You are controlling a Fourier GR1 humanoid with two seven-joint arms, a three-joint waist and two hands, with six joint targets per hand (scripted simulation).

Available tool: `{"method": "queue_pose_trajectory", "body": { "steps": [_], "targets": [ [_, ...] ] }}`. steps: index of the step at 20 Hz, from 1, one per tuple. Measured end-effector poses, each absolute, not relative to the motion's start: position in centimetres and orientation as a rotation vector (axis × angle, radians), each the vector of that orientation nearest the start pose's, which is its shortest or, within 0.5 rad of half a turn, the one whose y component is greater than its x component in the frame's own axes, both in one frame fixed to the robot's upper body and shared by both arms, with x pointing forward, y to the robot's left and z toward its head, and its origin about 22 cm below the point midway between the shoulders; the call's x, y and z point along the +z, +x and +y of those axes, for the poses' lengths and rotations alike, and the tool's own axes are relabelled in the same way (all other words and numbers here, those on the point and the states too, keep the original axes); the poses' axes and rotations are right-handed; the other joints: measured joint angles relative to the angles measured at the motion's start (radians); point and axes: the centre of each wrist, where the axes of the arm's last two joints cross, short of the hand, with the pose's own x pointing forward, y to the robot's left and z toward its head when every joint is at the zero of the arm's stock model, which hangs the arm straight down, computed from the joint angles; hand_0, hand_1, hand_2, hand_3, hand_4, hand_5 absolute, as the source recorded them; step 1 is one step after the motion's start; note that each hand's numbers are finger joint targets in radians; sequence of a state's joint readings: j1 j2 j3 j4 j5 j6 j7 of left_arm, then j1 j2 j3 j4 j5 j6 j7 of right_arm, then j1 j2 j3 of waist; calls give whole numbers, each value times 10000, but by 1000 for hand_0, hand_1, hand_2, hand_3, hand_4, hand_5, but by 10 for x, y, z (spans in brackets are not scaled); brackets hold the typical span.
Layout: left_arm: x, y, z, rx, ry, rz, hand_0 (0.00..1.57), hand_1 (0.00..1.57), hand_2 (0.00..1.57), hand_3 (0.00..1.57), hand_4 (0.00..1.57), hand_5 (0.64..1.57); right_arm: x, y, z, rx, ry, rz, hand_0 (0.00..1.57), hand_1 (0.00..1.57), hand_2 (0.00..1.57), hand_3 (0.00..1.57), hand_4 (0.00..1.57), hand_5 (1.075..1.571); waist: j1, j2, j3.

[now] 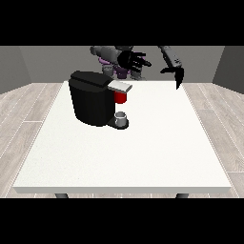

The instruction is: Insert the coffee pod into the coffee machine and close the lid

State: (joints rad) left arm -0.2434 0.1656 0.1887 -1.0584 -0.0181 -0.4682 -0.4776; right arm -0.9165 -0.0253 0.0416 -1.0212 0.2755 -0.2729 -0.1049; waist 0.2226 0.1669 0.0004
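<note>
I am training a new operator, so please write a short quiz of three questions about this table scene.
1. True or false: the coffee machine stands on the white table.
2. What sits on the machine's base, under the red part? A) a small grey cup B) a spoon C) a plate
3. Is the hand at the view's left touching the machine?

Key: 1 true; 2 A; 3 no, it hovers with fingers spread above and behind it.

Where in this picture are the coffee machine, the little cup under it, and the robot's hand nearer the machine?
coffee machine [90, 102], front view, on its black body.
cup [121, 116], front view, on its grey side.
hand at the view's left [129, 60], front view, on its palm.
</note>
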Motion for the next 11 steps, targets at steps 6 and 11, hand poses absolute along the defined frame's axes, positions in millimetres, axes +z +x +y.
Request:
{"method": "queue_pose_trajectory", "body": {
  "steps": [6,11],
  "targets": [
    [-58,286,294,-2369,-2970,-16985,0,0,0,0,366,1571,121,392,-82,4735,-1233,-20190,0,0,0,0,493,1571,-37,-396,-4],
    [-66,284,291,-2413,-3067,-17146,0,0,0,0,168,1571,95,368,-65,6128,86,-20325,0,0,0,0,461,1571,-89,-417,-6]
  ]
}}
